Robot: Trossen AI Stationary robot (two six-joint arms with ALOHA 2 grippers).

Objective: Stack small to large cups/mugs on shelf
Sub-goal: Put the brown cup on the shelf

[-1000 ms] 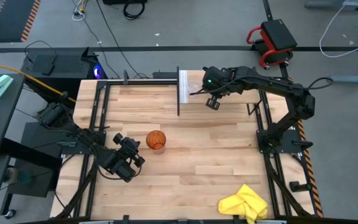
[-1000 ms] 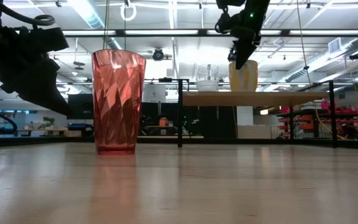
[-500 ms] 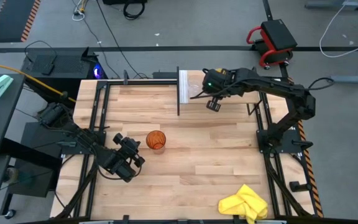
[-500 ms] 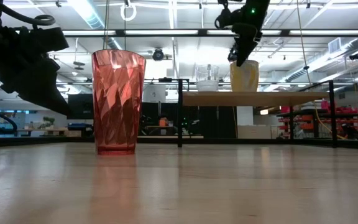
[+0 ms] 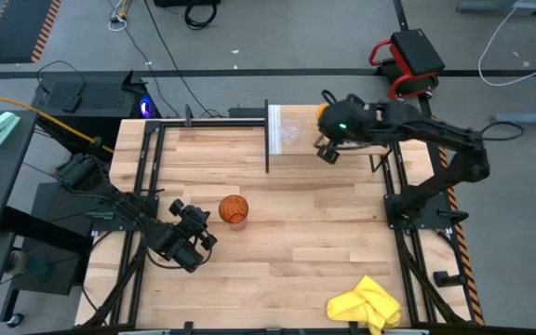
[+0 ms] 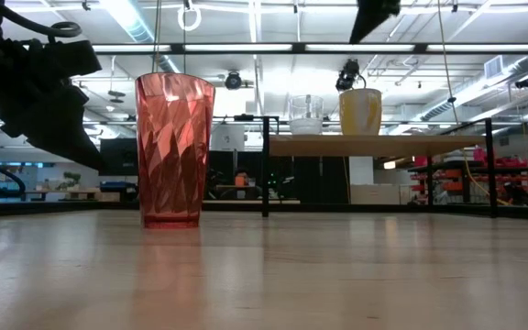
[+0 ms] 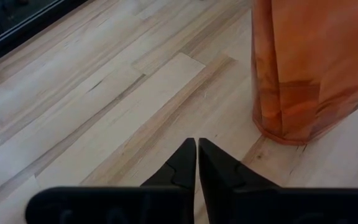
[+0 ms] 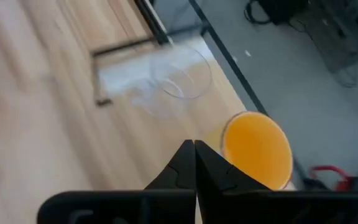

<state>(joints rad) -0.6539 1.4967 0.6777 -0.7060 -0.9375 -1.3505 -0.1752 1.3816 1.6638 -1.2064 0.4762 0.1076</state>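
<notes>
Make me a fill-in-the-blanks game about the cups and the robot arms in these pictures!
1. The tall translucent amber-orange tumbler stands on the wooden ____, not on the raised light-wood shelf.
2. On that shelf, beside the small clear glass cup, stands the orange ____.
3. The left end effector, near the tumbler, has its fingers ____.
4. The number of cups on the shelf is ____.

Missing words: tabletop; mug; shut; two

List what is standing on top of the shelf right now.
On the shelf stand a small clear glass cup and, beside it, an orange mug. The tall tumbler is on the table instead. The low view hides the shelf's far side behind these two.
</notes>
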